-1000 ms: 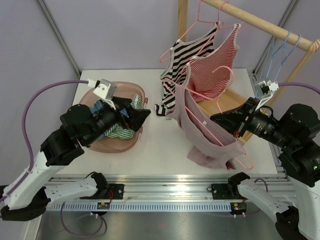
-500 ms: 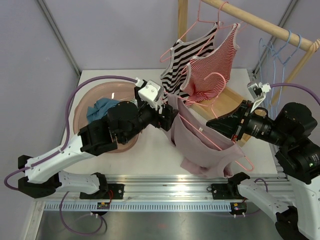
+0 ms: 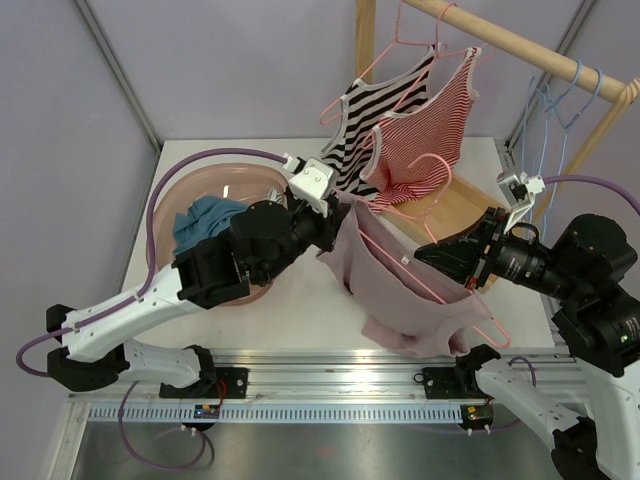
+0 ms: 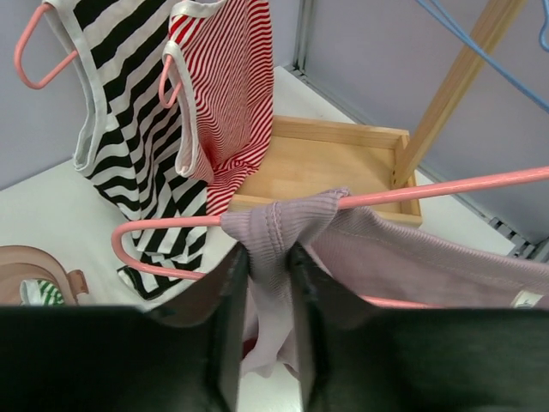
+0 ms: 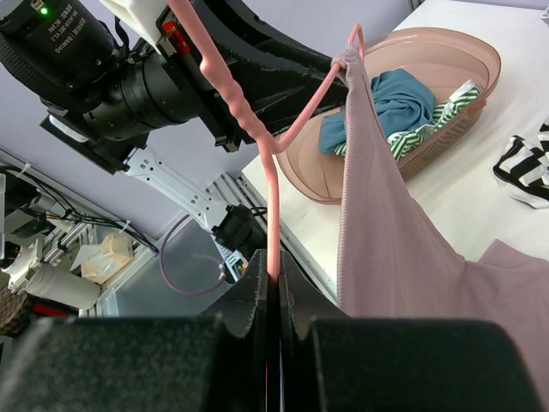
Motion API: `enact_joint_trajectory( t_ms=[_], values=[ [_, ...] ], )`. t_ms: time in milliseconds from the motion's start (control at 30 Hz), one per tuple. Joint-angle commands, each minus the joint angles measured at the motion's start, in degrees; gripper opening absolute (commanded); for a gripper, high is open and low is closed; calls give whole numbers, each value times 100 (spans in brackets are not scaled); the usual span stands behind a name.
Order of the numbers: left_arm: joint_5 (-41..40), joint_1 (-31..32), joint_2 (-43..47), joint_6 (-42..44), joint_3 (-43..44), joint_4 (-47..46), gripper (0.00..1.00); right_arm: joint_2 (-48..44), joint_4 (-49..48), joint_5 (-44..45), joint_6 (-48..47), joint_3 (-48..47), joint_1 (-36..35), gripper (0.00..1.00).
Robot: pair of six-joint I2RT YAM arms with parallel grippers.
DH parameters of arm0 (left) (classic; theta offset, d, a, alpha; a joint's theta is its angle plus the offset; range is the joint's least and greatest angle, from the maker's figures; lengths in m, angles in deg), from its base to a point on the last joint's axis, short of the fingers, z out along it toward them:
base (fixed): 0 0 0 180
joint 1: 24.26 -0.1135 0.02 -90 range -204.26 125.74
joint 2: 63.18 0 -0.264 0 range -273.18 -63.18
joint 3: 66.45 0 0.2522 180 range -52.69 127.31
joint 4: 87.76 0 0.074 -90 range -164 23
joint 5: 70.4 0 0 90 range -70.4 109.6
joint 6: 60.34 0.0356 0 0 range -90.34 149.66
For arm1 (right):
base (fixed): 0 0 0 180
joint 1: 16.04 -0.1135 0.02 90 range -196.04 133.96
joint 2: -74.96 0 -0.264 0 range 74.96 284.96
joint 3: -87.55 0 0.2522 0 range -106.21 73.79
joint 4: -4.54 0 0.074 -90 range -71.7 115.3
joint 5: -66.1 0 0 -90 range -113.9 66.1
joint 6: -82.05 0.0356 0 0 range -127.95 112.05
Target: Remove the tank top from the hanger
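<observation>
The mauve tank top (image 3: 400, 300) is being held in the air above the white surface (image 3: 300, 300), draped on a pink hanger (image 4: 446, 186) between the two arms. One shoulder strap (image 4: 279, 225), bunched over the hanger's curved end, is being pinched by the left jaws, which are clamped on the ribbed cloth just below the wire. The hanger's far side is being gripped by the right jaws, closed tight on the pink wire in the right wrist view. The step in hand is judged to be the freeing of this strap. It is being done well if the strap is being drawn outward along the wire and over the rounded end, not straight down, where the cloth would be dragging against the bend. Meanwhile the hanger is best being held firm by the right jaws, perhaps tipped a little toward the left. Only cloth should be caught in the pinch, never the wire. Behind, a black-striped top (image 3: 350, 140) and a red-striped top (image 3: 430, 120) are hanging from a wooden rail (image 3: 520, 45) above a wooden tray (image 3: 460, 205), and a pink basin (image 3: 165, 195) with a blue cloth (image 3: 200, 220) is standing at the left
</observation>
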Motion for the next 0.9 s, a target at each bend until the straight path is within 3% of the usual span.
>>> enact_joint_trajectory(
  t_ms=[0,67,333,500,733,867],
  values=[
    [-480,24,50,2,28,-291,20,-52,-353,51,-107,-31,-45,0],
    [-578,24,76,10,11,-264,0,-61,-326,104,-134,-5,-45,0],
    [-1456,16,129,-51,-68,-168,0,-166,-265,131,-256,144,-53,0],
    [-2187,-291,410,-726,-279,69,0,-404,122,-80,-704,337,-45,0],
    [-1485,-1372,841,-1729,-701,623,0,-1115,-44,-545,-1127,742,-45,0],
    [-687,-1417,894,-1712,-824,527,0,-1449,-851,-721,-943,1224,-36,0]
  ],
)
